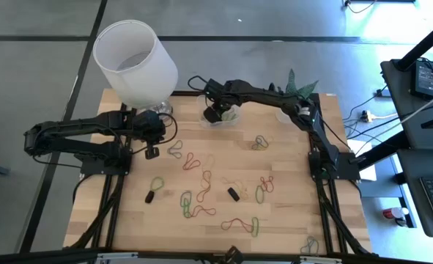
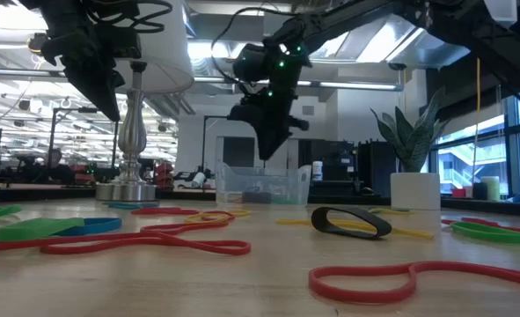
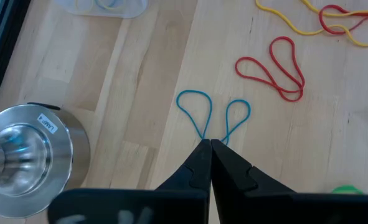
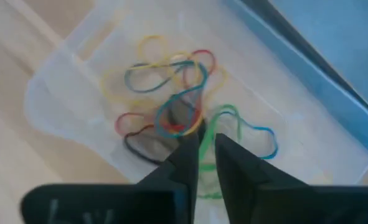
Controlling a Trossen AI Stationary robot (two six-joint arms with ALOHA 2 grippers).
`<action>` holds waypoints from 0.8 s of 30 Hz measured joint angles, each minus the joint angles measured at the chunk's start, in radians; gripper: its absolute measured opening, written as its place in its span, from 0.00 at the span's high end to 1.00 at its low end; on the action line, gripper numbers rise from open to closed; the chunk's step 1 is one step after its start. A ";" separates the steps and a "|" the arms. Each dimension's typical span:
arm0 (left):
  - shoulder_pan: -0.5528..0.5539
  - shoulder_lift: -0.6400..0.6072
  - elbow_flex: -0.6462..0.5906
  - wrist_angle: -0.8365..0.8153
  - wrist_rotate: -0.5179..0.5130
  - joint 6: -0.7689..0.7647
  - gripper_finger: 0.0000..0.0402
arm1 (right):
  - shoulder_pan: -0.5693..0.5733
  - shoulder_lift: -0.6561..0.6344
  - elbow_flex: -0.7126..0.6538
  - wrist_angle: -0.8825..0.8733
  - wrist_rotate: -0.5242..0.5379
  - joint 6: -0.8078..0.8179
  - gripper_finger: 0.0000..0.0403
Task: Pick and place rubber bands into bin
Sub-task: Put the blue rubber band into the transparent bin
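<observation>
Right gripper – narrow gap, nothing held – above the bin; left gripper clenched on nothing, above a blue rubber band (table-side)

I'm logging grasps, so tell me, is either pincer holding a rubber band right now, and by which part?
The left pincer is shut on nothing, above the blue rubber band on the table. The right pincer hangs over the bin; whether it holds one cannot be told.

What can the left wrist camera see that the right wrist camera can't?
Only the left wrist view shows the shut left gripper above a thin blue rubber band, a shiny metal lamp base, and red loops on the table. Only the right wrist view looks down into the clear plastic bin, its tangled coloured bands below the right gripper. Both show light wooden tabletop.
</observation>
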 joint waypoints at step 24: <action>-0.146 0.100 -0.001 0.064 -0.002 -0.154 0.86 | 0.553 -1.030 -1.013 0.271 0.175 0.532 0.98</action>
